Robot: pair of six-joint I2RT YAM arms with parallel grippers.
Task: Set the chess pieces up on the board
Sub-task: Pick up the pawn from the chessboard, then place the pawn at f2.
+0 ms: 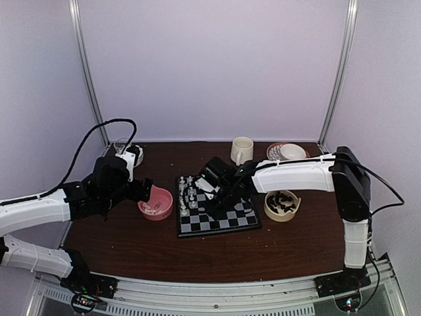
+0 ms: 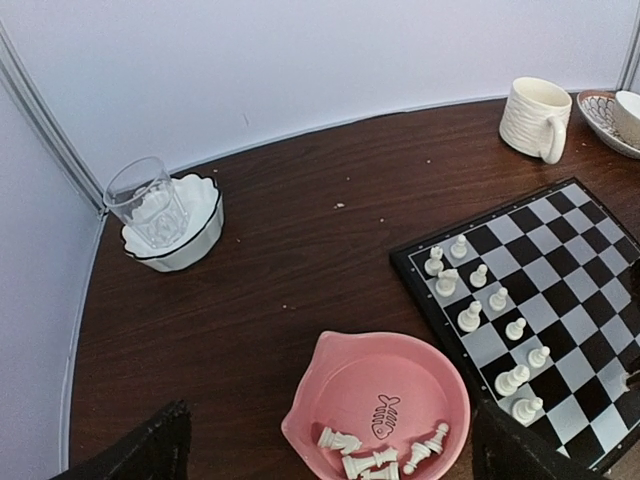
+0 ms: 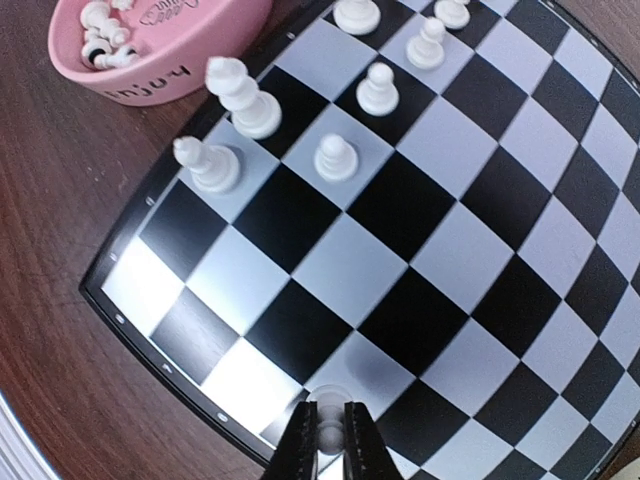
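Note:
The board [image 1: 230, 220] lies mid-table with several white chess pieces [image 1: 187, 194] standing along its left side. My right gripper [image 3: 328, 440] is shut on a small white pawn [image 3: 328, 428] and holds it upright over a pale square by the board's [image 3: 450, 230] edge; whether it touches the square I cannot tell. In the top view this gripper [image 1: 219, 201] hangs over the board's middle. My left gripper [image 2: 330, 440] is open and empty above the pink bowl [image 2: 375, 405], which holds several loose white pieces [image 2: 385, 460]. It sits left of the board [image 2: 570, 260].
A beige bowl [image 1: 283, 205] of black pieces stands right of the board. A cream mug [image 1: 242, 150] and a patterned plate with a bowl [image 1: 286, 153] stand at the back. A glass in a white bowl [image 2: 165, 215] is at the back left.

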